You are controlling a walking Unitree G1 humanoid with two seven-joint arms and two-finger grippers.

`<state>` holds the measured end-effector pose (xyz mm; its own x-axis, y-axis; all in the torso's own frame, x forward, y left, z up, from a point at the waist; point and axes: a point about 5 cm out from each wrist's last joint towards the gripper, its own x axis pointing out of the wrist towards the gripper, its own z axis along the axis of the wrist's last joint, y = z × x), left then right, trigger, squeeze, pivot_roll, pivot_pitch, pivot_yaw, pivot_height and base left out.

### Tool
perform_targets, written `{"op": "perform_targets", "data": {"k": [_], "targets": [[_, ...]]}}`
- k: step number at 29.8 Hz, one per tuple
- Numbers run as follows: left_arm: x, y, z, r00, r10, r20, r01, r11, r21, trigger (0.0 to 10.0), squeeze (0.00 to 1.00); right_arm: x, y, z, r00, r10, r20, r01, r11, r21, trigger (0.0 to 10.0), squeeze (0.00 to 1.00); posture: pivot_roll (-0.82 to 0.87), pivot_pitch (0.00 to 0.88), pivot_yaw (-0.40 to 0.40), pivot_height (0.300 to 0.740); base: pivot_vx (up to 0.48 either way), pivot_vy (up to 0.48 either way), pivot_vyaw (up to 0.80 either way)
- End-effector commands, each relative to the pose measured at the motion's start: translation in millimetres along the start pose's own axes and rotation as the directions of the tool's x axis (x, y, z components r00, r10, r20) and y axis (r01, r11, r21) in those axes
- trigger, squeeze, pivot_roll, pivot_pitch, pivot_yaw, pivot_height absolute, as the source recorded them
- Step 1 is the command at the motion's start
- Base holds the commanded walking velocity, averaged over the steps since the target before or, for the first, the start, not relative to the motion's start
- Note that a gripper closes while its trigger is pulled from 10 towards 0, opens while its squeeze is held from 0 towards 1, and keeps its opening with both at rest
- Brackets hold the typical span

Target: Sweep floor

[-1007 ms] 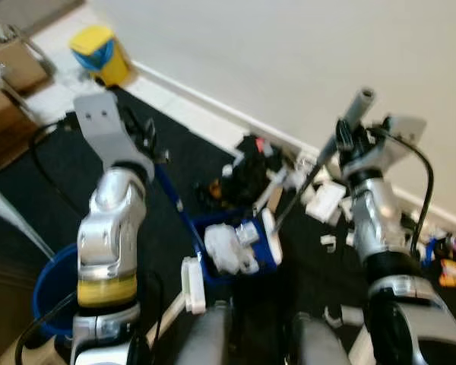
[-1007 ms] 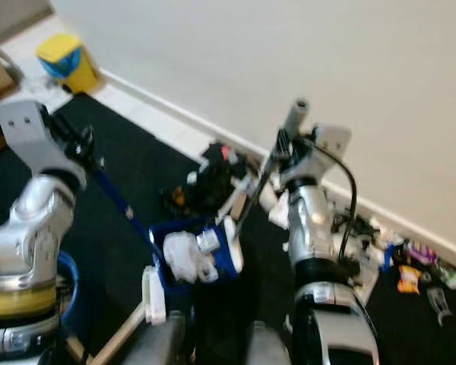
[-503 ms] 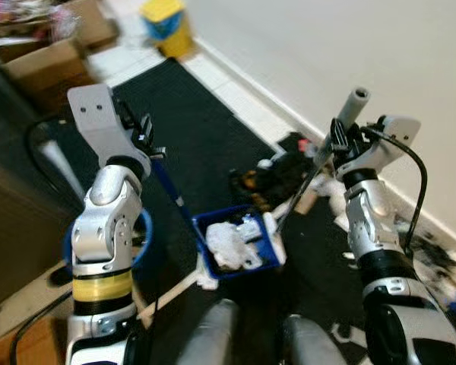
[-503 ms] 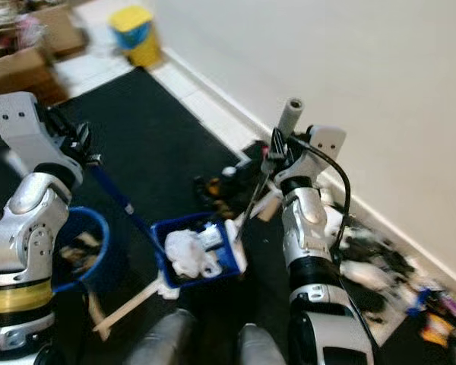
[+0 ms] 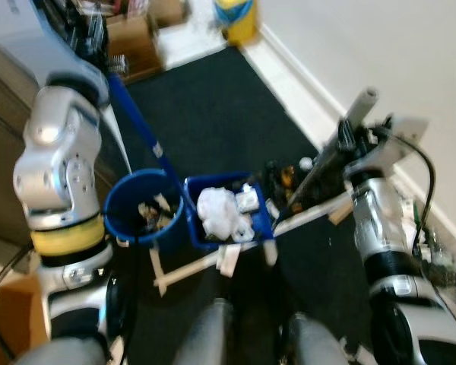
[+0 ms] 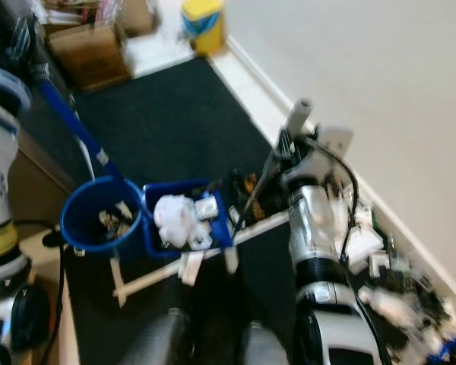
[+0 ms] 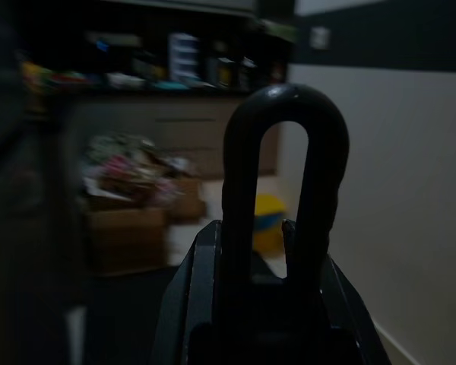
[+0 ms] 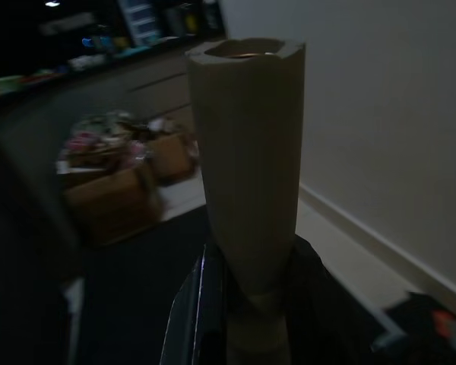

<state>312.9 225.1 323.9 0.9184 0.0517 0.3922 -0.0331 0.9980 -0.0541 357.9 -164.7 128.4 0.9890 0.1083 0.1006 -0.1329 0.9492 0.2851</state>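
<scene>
- The left gripper [image 5: 99,34] is raised high at the robot's left and closed around the top of the long blue handle [image 5: 140,129] of the blue plastic dustpan [image 5: 228,217]. From this height the handle slopes down to the pan, so the pan can be carried without the robot bending.
- In the left wrist view the black loop at the handle's end [image 7: 285,190] stands up between the closed fingers.
- The dustpan is loaded with crumpled white paper [image 5: 216,213] and sits just beside the round blue bucket [image 5: 140,209], which already holds scraps. In my judgement the pan is placed there to be tipped into the bucket.
- The right gripper [image 5: 348,141] is clamped on the grey broom handle [image 5: 359,106] near its top. The broom slants down towards a pile of dark litter [image 5: 285,179] on the black floor mat [image 5: 213,114], keeping it ready beside the pan.
- More small litter [image 6: 380,266] lies along the white skirting board [image 5: 304,84], so sweeping is probably far from finished.
- A yellow bin with a yellow lid [image 5: 235,15] and cardboard boxes [image 6: 87,49] stand well apart at the far end.
</scene>
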Motion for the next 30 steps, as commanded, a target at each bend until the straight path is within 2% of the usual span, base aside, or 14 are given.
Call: {"op": "perform_targets", "data": {"k": [1,4,5,10,14,17,22,30], "targets": [[-1.6,5.1,10.9,1.000,-0.006,0.026,0.005,1.000,0.027,10.0,0.00,0.2,1.6,1.9,1.000,0.005,0.016,-0.005,1.000,0.004,10.0,0.00,0.06,0.126,0.055,0.740,0.000,0.000,0.77],[-1.0,13.3,28.2,0.999,-0.020,0.047,0.016,0.996,0.085,10.0,0.00,0.7,2.2,2.0,1.000,0.007,0.016,-0.007,1.000,0.004,10.0,0.00,0.07,0.128,0.053,0.740,0.000,0.000,0.77],[-1.0,13.3,28.2,0.999,-0.020,0.047,0.016,0.996,0.085,10.0,0.00,0.7,2.2,2.0,1.000,0.007,0.016,-0.007,1.000,0.004,10.0,0.00,0.07,0.128,0.053,0.740,0.000,0.000,0.77],[1.9,26.5,54.6,0.992,0.023,0.120,-0.034,0.995,0.095,10.0,0.00,1.5,3.0,0.6,1.000,0.010,0.009,-0.010,1.000,0.004,10.0,0.00,0.07,0.128,0.048,0.740,0.000,0.000,0.77],[2.4,28.2,57.9,0.991,0.030,0.132,-0.043,0.994,0.099,10.0,0.00,1.7,3.0,0.6,1.000,0.010,0.008,-0.010,1.000,0.004,10.0,0.00,0.07,0.127,0.047,0.740,0.000,0.000,0.77],[3.9,36.8,73.4,0.983,0.054,0.174,-0.074,0.991,0.109,10.0,0.00,2.7,3.1,0.9,1.000,0.009,0.007,-0.009,1.000,0.000,10.0,0.00,0.07,0.125,0.047,0.740,0.000,0.000,0.77],[4.4,41.7,81.2,0.979,0.071,0.190,-0.095,0.988,0.125,10.0,0.00,2.7,2.9,0.6,1.000,0.009,0.006,-0.009,1.000,-0.003,10.0,0.00,0.07,0.125,0.046,0.740,0.000,0.000,0.77],[4.3,46.7,79.0,0.979,0.094,0.178,-0.118,0.984,0.130,10.0,0.00,2.4,3.2,-0.4,1.000,0.010,0.003,-0.010,1.000,-0.006,10.0,0.00,0.07,0.124,0.046,0.740,0.000,0.000,0.77]]}}
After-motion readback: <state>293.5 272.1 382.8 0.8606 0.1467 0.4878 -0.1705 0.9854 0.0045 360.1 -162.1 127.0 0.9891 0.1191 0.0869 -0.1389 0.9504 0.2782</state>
